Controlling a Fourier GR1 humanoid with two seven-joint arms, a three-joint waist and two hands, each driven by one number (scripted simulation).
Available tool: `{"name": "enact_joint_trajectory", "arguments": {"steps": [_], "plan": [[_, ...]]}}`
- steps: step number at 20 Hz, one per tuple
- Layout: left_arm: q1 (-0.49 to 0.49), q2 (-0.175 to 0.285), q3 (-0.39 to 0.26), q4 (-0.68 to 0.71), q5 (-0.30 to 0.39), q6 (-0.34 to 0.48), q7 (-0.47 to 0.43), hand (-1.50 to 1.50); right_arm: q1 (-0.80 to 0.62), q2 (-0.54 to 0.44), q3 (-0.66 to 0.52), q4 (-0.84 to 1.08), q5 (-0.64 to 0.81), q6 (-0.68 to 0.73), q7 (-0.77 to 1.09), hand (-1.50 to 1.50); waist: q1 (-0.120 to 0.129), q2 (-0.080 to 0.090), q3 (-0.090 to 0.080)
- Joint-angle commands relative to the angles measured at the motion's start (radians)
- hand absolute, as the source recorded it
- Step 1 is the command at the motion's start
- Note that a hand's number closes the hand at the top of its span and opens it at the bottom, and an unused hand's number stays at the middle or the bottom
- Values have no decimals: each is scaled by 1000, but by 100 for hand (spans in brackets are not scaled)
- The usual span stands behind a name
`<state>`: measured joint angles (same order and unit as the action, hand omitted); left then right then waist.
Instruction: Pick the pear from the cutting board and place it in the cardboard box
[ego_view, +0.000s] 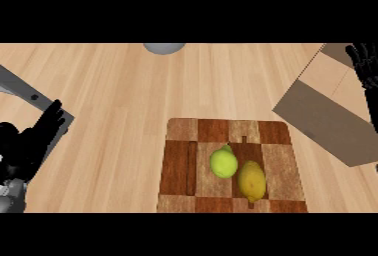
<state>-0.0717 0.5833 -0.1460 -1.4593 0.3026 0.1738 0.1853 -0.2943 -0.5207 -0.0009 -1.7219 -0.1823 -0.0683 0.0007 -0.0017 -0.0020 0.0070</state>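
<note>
So our right hand (364, 65) is up at the top right edge, fingers straight and holding nothing, hanging over the far side of the cardboard box (325, 112). Our left hand (31, 142) rests open at the left edge, fingers up, overlapping the grey metal object there in the view.

The pear (223, 162) is the green one, lying near the middle of the cutting board (181, 165). It's touching a yellow fruit (252, 181) on its lower right side in the view.

Nothing's picked up yet, so we reckon the step in hand is the reach and grasp. The right hand looks like the better pick, since the box is on that side. The tricky bit is that yellow neighbour. We'd come down from above, put the fingers on the pear's free left side, curl round the pear alone, then lift straight up before swinging over to the box. That way we don't roll the other fruit onto the table (118, 90).
</note>
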Motion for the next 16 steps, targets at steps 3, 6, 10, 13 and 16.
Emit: {"name": "enact_joint_trajectory", "arguments": {"steps": [3,6,10,13,16], "plan": [[2,9,-14,9,-95,31,-77,0,258,72,14,-160,202,-249,40,-150,-78,-14,-9],[45,54,-2,-5,-130,38,-119,0,417,79,-74,-162,279,-371,47,-150,-174,-41,-9],[81,25,-12,-3,-119,44,-126,0,565,149,-186,-109,397,-560,13,-150,-214,-32,-9],[84,-4,-38,-2,-148,61,-168,0,713,219,-64,-267,524,-608,-113,-150,-170,-28,-13],[71,2,-55,-6,-164,45,-178,0,858,205,56,-316,696,-593,-75,-150,-125,-11,-18]]}}
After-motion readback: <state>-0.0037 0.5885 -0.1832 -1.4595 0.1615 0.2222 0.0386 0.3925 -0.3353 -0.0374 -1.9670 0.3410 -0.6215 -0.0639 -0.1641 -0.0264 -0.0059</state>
